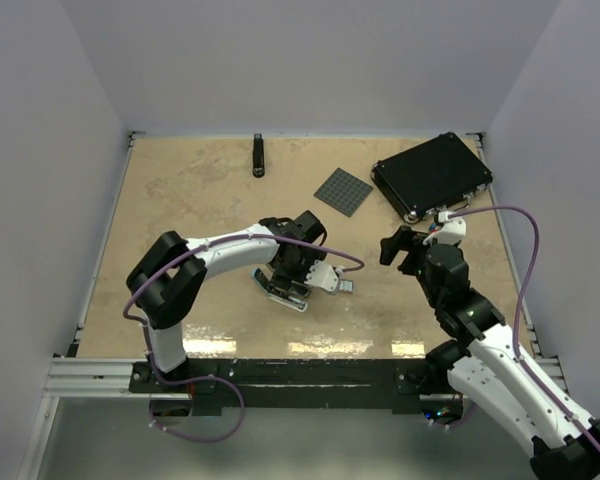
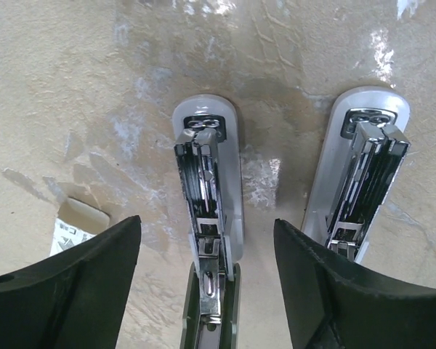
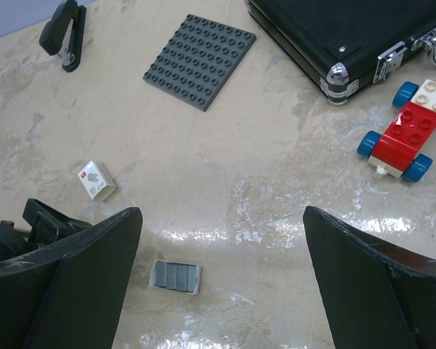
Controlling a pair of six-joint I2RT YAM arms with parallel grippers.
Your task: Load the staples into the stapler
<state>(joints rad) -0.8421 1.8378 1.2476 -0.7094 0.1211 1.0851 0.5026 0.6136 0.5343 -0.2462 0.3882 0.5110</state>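
Note:
The stapler lies open on the table: a pale blue part with silvery metal inside [image 2: 207,167] runs into a grey-green part [image 2: 212,313]. A second like pale part with metal [image 2: 360,174] lies to its right. My left gripper [image 2: 207,222] is open, its fingers [image 2: 80,283] on either side of the stapler without touching; it also shows in the top view [image 1: 290,283]. The white staple box [image 3: 97,179] and the grey-blue staple tray [image 3: 176,276] lie on the table. My right gripper [image 3: 221,211] is open and empty above the table, right of the tray [image 1: 346,286].
A slim black stapler [image 1: 259,156] lies at the back. A grey studded baseplate [image 1: 343,191] and a black case [image 1: 432,175] are at the back right. A red-and-blue toy car [image 3: 407,134] stands near the case. The white box [image 2: 76,229] peeks out beside my left finger.

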